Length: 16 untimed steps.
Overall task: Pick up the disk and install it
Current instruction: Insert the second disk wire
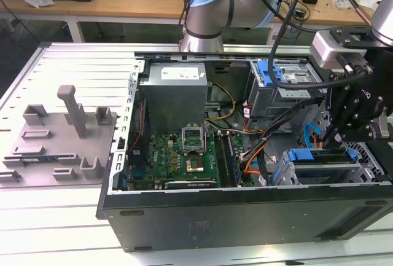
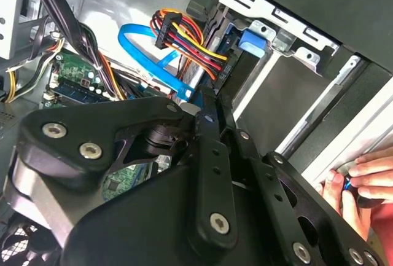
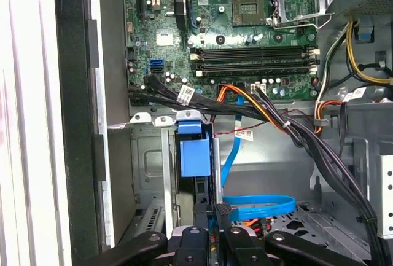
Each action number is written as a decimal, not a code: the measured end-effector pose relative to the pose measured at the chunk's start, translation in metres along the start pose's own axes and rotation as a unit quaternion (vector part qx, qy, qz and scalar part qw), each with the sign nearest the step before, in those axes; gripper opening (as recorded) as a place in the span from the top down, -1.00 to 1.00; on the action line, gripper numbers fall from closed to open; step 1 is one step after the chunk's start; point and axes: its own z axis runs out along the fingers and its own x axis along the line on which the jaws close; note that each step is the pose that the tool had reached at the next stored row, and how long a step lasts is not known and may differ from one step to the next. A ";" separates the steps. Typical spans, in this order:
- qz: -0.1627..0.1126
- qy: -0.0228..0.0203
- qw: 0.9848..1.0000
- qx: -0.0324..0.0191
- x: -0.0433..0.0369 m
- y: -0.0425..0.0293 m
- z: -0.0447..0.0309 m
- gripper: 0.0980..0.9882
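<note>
The gripper [image 3: 212, 229] hangs over the drive cage [image 3: 153, 174], seemingly pinching the disk [image 3: 202, 189], mostly hidden edge-on inside it.

You see the disk [image 1: 319, 157] edge-on in the exterior view, at about four o'clock: hardly any of it shows above the drive cage [image 1: 368, 168], and its label and flat faces are hidden. The gripper [image 1: 334, 132] covers the cage's far side there. The arm [image 1: 209, 8] runs out of the picture at two o'clock, and the computer case [image 1: 245, 217] is cut off at three o'clock. In the second wrist view a person's hand [image 2: 359, 183] is cropped by the picture's edge; the small blue thing it pinches is too small to identify.
</note>
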 end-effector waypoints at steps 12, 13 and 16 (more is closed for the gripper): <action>0.000 0.000 1.000 0.000 -0.0001 -0.0023 0.0071 0.86; 0.000 0.000 1.000 0.000 -0.0001 -0.0023 0.0078 0.86; 0.000 0.000 1.000 0.000 -0.0001 -0.0023 0.0095 0.86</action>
